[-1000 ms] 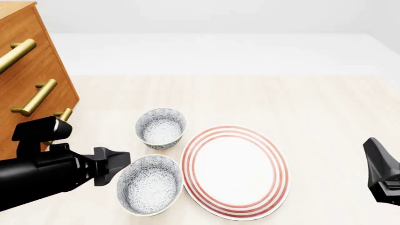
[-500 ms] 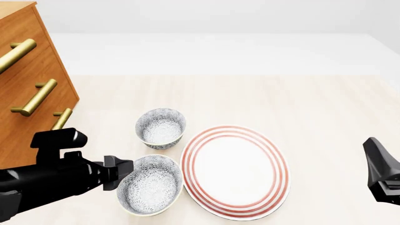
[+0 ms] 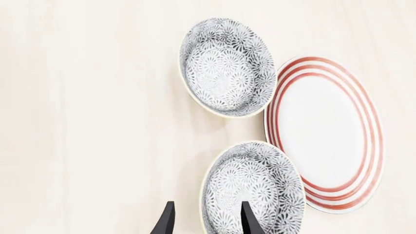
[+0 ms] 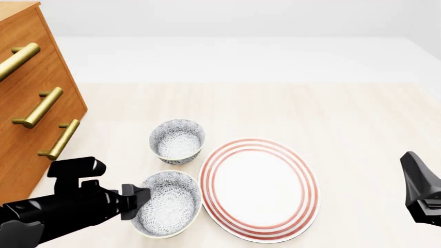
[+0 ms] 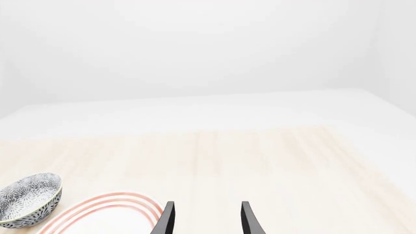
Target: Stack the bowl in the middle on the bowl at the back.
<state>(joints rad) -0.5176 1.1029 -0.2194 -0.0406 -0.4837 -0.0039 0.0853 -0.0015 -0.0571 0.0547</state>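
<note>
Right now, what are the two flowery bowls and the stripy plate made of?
Both bowls, the bowl at the front and the bowl at the back, look like glazed ceramic, with printed grey flower patterns and thin rims. The plate looks like smooth white ceramic with red rings. It is a render, so that is a guess.

A large round white plate with three concentric red rings near its edge [image 4: 259,189] lies flat on the pale, light-wood-grain worktop [image 4: 344,119], right of centre in the front view. At the far left stands a brown wooden chest of drawers [image 4: 31,98], its slanting front carrying three brass bar handles [image 4: 38,107] set one below another. Behind the worktop is a plain white backdrop.
</note>
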